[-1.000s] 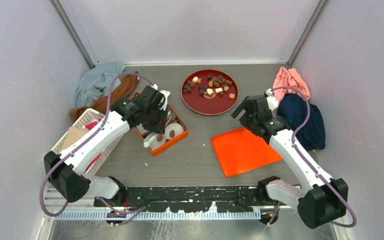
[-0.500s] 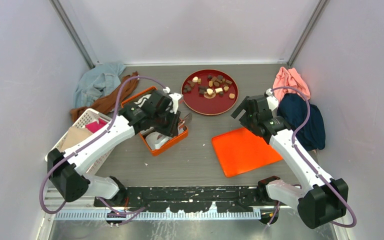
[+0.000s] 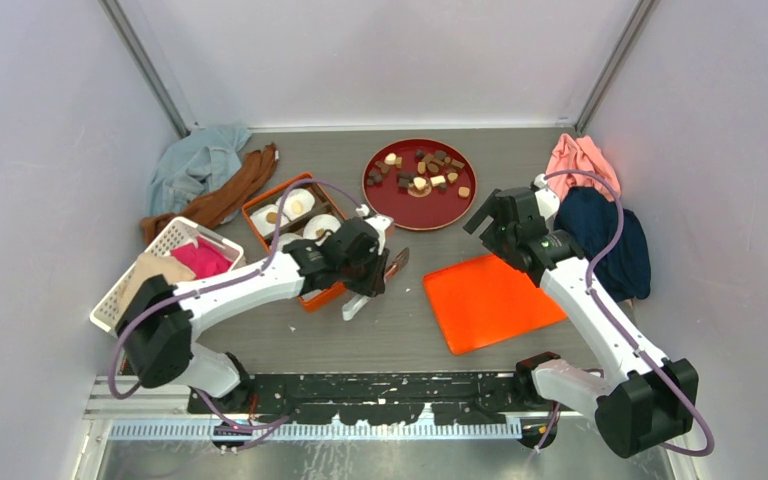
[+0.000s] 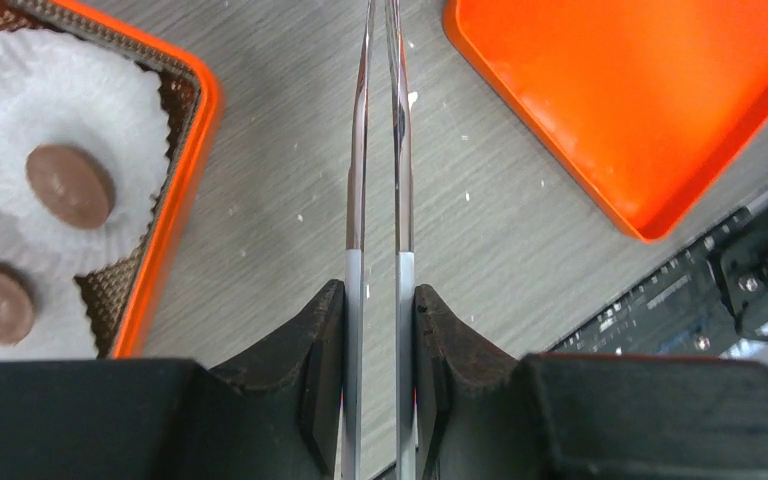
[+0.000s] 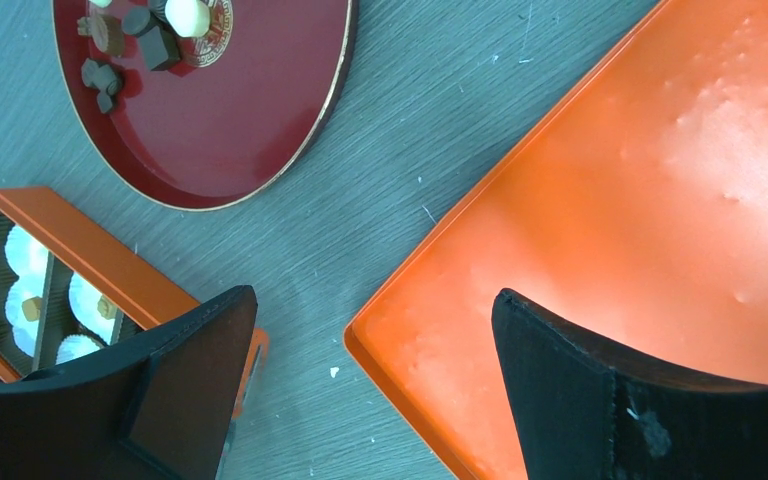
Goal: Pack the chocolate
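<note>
Most of the chocolate (image 3: 420, 178) is loose on the red plate (image 3: 385, 207) at the back of the table (image 3: 400, 320). A few pieces are already in the orange box (image 4: 178, 200). Two round brown ones show in the left wrist view, each in a white paper cup (image 4: 20, 90).

The left gripper (image 4: 380, 300) is clamped on metal tweezers (image 4: 357, 150). Their blades run nearly parallel with a narrow gap between them. They lie over bare table between the box and the orange lid (image 5: 640, 230), and the tips run out of the wrist view. From above they are too small to show whether they carry a piece.

The right gripper (image 5: 375, 300) is spread wide and holds nothing. It hangs above the lid's far-left corner.

This looks like the tweezers being put down on the table, with packing well short of done. The next move calls for laying the tweezers on the table and letting go. In any later pick, the tweezers must pinch gently, as such small pieces could skid on the glossy plate.

No writing can be read. The plate's centre has a gold emblem, but it is too small and cropped to make out.
</note>
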Controlling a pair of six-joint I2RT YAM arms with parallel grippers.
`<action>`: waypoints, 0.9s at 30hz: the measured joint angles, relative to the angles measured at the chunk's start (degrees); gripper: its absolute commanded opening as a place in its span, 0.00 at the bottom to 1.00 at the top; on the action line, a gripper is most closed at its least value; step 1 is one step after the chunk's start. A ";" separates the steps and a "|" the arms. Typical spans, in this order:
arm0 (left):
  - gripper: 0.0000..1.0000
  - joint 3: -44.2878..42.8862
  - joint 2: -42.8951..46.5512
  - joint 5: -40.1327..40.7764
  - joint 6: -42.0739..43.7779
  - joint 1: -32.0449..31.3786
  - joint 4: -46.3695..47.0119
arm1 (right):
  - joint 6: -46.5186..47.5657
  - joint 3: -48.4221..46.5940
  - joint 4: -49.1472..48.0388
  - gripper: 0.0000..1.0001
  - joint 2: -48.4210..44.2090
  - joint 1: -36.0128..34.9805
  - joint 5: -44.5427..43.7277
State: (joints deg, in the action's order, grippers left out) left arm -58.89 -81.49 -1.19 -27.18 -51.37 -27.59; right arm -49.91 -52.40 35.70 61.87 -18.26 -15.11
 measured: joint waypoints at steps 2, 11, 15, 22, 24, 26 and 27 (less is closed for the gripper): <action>0.00 0.24 -2.49 1.64 -1.11 -1.07 2.60 | 0.02 0.00 0.07 0.93 -0.11 0.00 -0.33; 0.27 2.03 -10.58 5.14 -5.20 -3.58 10.32 | 0.11 0.00 2.34 0.92 -2.43 0.00 -2.03; 0.42 2.10 -10.86 5.73 -5.97 -3.96 10.27 | 1.09 0.00 2.75 0.92 -3.30 0.00 -1.79; 0.51 2.51 -10.45 6.34 -6.91 -4.04 8.92 | 4.66 1.55 2.14 0.98 -3.74 -0.04 2.54; 0.59 2.51 -9.77 6.43 -6.88 -4.04 8.15 | 4.83 3.52 1.51 0.98 -3.76 -0.96 3.78; 0.65 2.47 -8.52 6.75 -6.82 -4.04 7.21 | 4.79 5.88 1.46 0.98 -3.63 -2.99 4.11; 0.67 2.45 -7.72 6.91 -6.82 -4.04 6.95 | 4.74 6.86 1.66 0.98 -3.48 -4.42 4.11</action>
State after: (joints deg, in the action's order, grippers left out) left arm -56.45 -89.21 5.72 -34.00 -55.42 -20.64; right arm -45.17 -45.54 37.36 58.39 -22.68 -11.00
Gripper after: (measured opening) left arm 0.594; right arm 0.977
